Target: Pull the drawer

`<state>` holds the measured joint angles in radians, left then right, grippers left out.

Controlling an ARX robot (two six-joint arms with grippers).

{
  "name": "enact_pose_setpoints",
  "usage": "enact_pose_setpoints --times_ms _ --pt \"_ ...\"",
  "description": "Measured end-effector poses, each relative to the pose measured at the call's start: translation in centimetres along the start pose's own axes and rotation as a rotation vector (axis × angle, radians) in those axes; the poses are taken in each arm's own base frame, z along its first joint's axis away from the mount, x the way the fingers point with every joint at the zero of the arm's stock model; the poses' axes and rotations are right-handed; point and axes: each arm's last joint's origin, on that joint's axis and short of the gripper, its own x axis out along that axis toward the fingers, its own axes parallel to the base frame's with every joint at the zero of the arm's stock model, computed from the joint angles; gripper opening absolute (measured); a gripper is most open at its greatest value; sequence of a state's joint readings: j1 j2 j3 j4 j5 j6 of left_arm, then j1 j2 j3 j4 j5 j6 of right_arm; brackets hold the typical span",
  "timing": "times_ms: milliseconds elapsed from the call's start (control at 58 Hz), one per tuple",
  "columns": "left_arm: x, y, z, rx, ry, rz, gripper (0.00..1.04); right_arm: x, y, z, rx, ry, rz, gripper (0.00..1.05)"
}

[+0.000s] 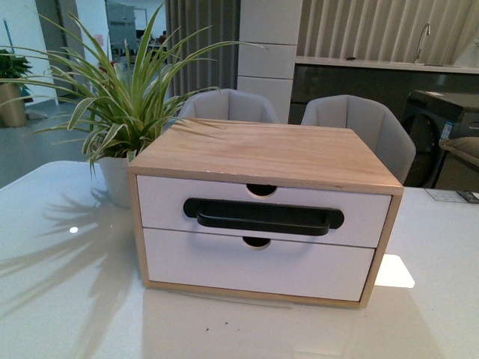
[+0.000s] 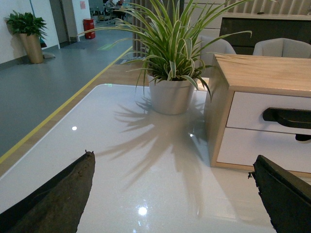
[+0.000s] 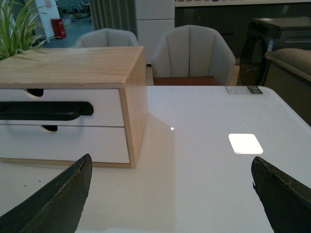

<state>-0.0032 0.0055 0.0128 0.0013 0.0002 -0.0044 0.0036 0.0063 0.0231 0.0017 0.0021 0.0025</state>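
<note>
A light wood cabinet (image 1: pixel 269 149) stands mid-table. Its upper drawer (image 1: pixel 165 203) has a white front, a long black bar handle (image 1: pixel 262 217) and a half-round notch (image 1: pixel 261 189); it sits flush and closed. Below it is a plain white drawer (image 1: pixel 299 265) with no handle. The front view shows neither arm. My left gripper (image 2: pixel 172 167) is open over bare table, left of the cabinet (image 2: pixel 252 73), with the handle (image 2: pixel 289 116) off to its right. My right gripper (image 3: pixel 171 167) is open over the table by the cabinet's right front corner (image 3: pixel 131 162); the handle (image 3: pixel 43 110) is off to its side.
A potted spider plant (image 1: pixel 120 112) in a white pot (image 2: pixel 171 96) stands against the cabinet's left side. Two grey chairs (image 1: pixel 359 123) sit behind the glossy white table (image 1: pixel 67 299). A bright light patch (image 3: pixel 245 143) lies right of the cabinet.
</note>
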Motion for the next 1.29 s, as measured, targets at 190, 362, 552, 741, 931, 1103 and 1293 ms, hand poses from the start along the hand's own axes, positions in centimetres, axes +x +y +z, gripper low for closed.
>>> enact_pose_setpoints --times_ms 190,362,552,741,931,1103,1293 --pt "0.0 0.0 0.0 0.0 0.0 0.0 0.97 0.0 0.0 0.0 0.0 0.0 0.0 0.96" --pt "0.0 0.0 0.0 0.0 0.0 0.0 0.97 0.0 0.0 0.0 0.0 0.0 0.0 0.96" --pt "0.0 0.0 0.0 0.0 0.0 0.0 0.97 0.0 0.0 0.0 0.0 0.0 0.0 0.96" --pt "0.0 0.0 -0.1 -0.002 0.01 0.007 0.97 0.0 0.0 0.0 0.0 0.002 -0.002 0.96" --pt "0.9 -0.6 -0.7 -0.011 0.159 -0.048 0.97 0.9 0.2 -0.5 0.023 0.188 -0.046 0.96" --pt "3.1 -1.6 1.2 0.078 0.152 -0.224 0.97 3.1 0.6 1.8 -0.047 0.247 0.068 0.96" --pt "6.2 -3.0 2.3 0.268 0.181 -0.5 0.97 6.5 1.8 3.7 -0.221 0.346 0.247 0.96"
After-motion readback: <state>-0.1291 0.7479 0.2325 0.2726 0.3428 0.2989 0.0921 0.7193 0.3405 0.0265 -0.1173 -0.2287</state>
